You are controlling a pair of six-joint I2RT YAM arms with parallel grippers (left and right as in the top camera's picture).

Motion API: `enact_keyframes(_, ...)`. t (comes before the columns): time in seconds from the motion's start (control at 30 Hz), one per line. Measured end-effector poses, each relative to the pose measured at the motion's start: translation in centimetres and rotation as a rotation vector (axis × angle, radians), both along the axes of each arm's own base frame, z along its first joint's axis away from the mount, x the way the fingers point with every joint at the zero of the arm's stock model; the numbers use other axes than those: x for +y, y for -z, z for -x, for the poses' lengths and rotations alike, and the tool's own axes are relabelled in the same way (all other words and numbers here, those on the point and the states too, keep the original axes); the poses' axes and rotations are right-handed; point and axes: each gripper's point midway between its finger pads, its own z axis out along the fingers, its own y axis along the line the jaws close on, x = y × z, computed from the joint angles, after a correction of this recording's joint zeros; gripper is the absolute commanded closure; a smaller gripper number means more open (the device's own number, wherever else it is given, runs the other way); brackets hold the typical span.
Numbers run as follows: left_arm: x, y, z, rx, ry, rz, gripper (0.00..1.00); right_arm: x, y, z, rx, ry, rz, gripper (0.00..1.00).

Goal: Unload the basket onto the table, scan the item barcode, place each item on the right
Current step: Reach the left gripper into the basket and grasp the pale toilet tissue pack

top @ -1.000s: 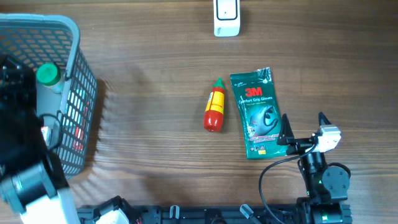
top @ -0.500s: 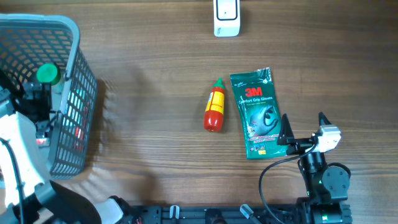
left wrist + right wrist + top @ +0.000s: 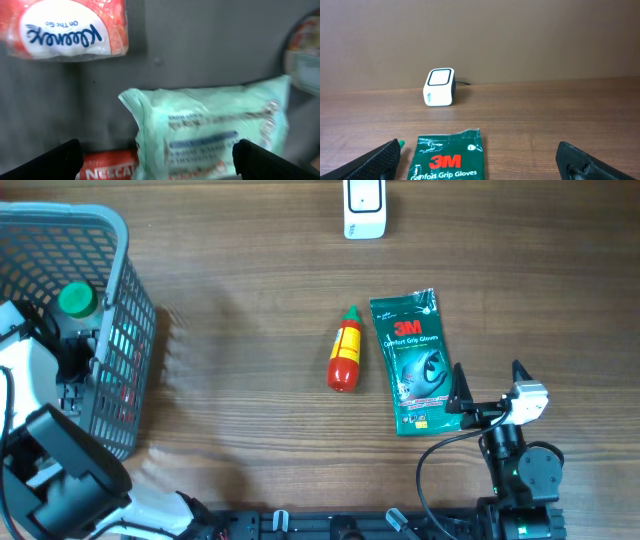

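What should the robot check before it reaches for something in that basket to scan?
1. Left pincer open and empty: ok.
2. An item in its path: ok; a mint-green packet lies between the fingers, inside the basket.
3. Neighbours out of the way: cannot tell; the red Nescafe pack sits against the packet's lower edge, while the Kleenex pack lies apart.
4. Barcode found on the packet: cannot tell; the print is blurred.
5. Scanner unblocked: ok; nothing covers its window.
6. Right pincer out of the way: ok; it is open and empty, by the 3M gloves pack.
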Motion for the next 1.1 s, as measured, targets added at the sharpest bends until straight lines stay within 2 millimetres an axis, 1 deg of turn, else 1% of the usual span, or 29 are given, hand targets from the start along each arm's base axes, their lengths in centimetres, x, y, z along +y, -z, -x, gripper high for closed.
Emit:
enact_keyframes(0.07,-0.1,0.5,0.0,0.009,0.001,0.011,0.05,0.0,0.0,0.0,0.0,0.0,0.0,0.0)
enact_keyframes(0.1,-0.1,0.7,0.0,0.014,0.004,0.015,0.08,0.0,0.0,0.0,0.0,0.0,0.0,0.0)
enact_keyframes(0.17,-0.3,0.9,0.0,0.018,0.007,0.023,0.16,0.0,0.0,0.0,0.0,0.0,0.0,0.0)
enact_keyframes(0.2,-0.3,1.0,0.0,0.02,0.014,0.024,0.24,0.0,0.0,0.0,0.0,0.0,0.0,0.0)
enact_keyframes(0.23,-0.4,1.1,-0.1,0.02,0.015,0.027,0.29,0.0,0.0,0.0,0.0,0.0,0.0,0.0)
enact_keyframes(0.3,-0.5,1.4,-0.5,0.017,0.025,0.025,0.35,0.0,0.0,0.0,0.0,0.0,0.0,0.0)
enact_keyframes(0.33,-0.7,1.5,-0.8,0.013,0.04,0.024,0.44,0.0,0.0,0.0,0.0,0.0,0.0,0.0)
enact_keyframes(0.37,-0.8,1.6,-1.1,0.01,0.048,0.023,0.61,0.0,0.0,0.0,0.0,0.0,0.0,0.0)
enact_keyframes(0.43,-0.9,1.7,-1.7,-0.004,0.058,0.018,0.85,0.0,0.0,0.0,0.0,0.0,0.0,0.0)
enact_keyframes(0.47,-1.0,1.7,-1.9,-0.008,0.062,0.014,0.96,0.0,0.0,0.0,0.0,0.0,0.0,0.0)
enact_keyframes(0.53,-1.2,1.8,-1.9,-0.007,0.073,0.013,0.96,0.0,0.0,0.0,0.0,0.0,0.0,0.0)
enact_keyframes(0.73,-1.3,1.4,-1.8,-0.003,0.135,-0.009,0.96,0.0,0.0,0.0,0.0,0.0,0.0,0.0)
enact_keyframes(0.8,-1.3,1.1,-1.1,0.019,0.148,-0.022,0.96,0.0,0.0,0.0,0.0,0.0,0.0,0.0)
enact_keyframes(0.87,-1.1,0.3,-0.4,0.033,0.146,-0.038,0.96,0.0,0.0,0.0,0.0,0.0,0.0,0.0)
enact_keyframes(0.93,-0.4,-1.2,0.1,0.014,0.129,-0.072,0.96,0.0,0.0,0.0,0.0,0.0,0.0,0.0)
enact_keyframes(0.97,0.1,-2.5,0.4,-0.007,0.115,-0.1,0.96,0.0,0.0,0.0,0.0,0.0,0.0,0.0)
enact_keyframes(1.03,1.1,-5.9,0.7,-0.075,0.088,-0.173,0.96,0.0,0.0,0.0,0.0,0.0,0.0,0.0)
enact_keyframes(1.07,1.4,-7.4,0.8,-0.105,0.078,-0.205,0.96,0.0,0.0,0.0,0.0,0.0,0.0,0.0)
enact_keyframes(1.1,1.7,-9.4,0.9,-0.148,0.067,-0.248,0.96,0.0,0.0,0.0,0.0,0.0,0.0,0.0)
